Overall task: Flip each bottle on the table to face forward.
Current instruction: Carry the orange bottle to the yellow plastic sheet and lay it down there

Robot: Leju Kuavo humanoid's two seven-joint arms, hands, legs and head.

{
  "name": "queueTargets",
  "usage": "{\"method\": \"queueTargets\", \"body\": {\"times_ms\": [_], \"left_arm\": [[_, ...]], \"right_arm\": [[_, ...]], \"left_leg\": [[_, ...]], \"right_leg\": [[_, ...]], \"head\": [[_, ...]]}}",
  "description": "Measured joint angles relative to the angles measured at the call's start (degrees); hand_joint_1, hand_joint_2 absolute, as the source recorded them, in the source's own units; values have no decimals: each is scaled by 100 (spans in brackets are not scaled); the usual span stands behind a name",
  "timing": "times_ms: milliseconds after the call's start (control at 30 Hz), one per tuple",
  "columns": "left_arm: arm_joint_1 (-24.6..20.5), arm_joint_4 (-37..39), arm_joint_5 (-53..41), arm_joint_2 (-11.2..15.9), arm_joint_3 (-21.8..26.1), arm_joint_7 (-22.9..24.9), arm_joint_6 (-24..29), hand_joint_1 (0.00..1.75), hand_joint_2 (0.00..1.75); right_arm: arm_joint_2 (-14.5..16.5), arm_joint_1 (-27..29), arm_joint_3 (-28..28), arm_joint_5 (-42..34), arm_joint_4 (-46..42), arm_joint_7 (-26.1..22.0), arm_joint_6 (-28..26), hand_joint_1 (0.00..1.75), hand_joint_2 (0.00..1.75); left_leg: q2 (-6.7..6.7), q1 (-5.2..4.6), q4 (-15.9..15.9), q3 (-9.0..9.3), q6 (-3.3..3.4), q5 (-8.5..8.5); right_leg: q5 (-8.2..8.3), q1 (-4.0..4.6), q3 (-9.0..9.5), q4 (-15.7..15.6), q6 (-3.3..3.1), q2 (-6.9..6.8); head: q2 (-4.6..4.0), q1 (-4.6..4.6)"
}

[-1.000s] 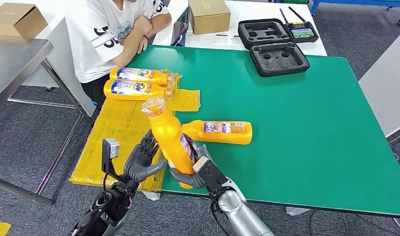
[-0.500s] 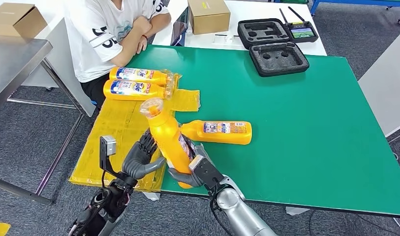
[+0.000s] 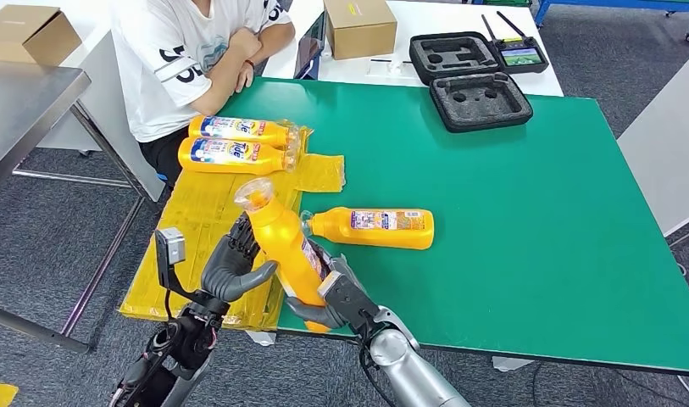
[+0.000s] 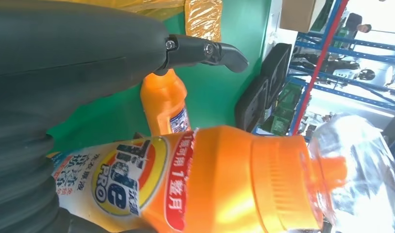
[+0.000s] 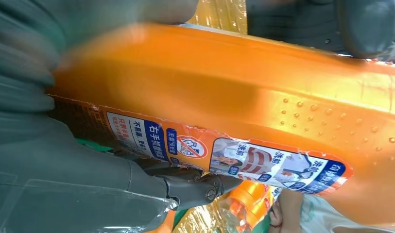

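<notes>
Head view showed left hand (image 3: 232,270) open and right hand (image 3: 332,292) gripping one raised bottle (image 3: 283,250) mid-flip, two bottles (image 3: 236,142) lying label-up at 11 o'clock, another bottle (image 3: 376,227) unturned at 1 o'clock.

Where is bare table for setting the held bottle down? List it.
Free: the green table right of the lying bottle, below the foam case. Crowded: the yellow sheet near the two bottles and both hands.
</notes>
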Motion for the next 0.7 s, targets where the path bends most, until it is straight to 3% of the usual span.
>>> {"method": "queueTargets", "body": {"times_ms": [333,700], "left_arm": [[-122,29,-321,26,-173,393,-75,0,175],[-272,159,-381,38,-369,524,-6,0,175]], "right_arm": [[78,2,24,238,0,180,-41,175,175],[140,-87,120,544,60,360,-129,175,175]], "left_leg": [[-1,0,0,0,0,0],[0,0,0,-1,0,0]], "right_leg": [[0,0,-1,0,0,-1],[0,0,-2,0,0,0]], "head": [[-1,1],[0,1]]}}
